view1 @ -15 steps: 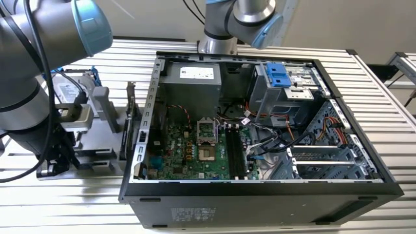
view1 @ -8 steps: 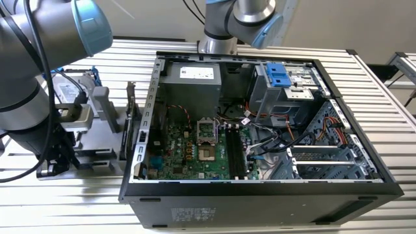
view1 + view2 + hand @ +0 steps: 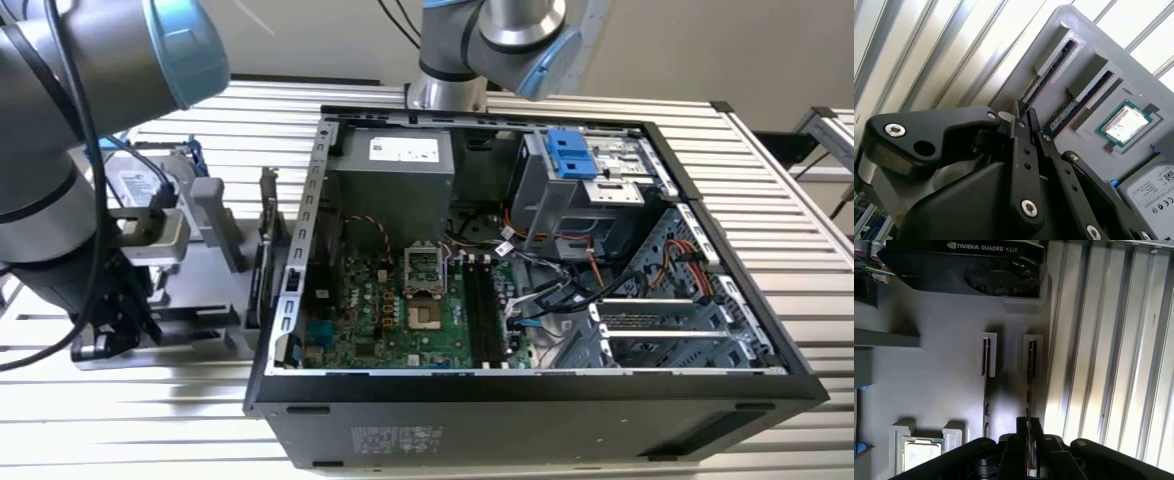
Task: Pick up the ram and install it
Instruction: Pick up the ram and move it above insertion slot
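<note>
Arm [image 3: 47, 190] bent low, gripper [image 3: 1029, 421] pointing down, fingers [image 3: 1019, 131] pressed close together

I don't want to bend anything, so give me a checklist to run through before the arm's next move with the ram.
1. The gripper shut on the ram: ok, the stick sits between its tips.
2. The ram free of the tray: not ok, it stands in its slot there.
3. The other ram apart from the gripper: ok.
4. The board slots empty: ok.
5. The ram's facing matches the board slots: cannot tell.
6. The case open: ok.
</note>
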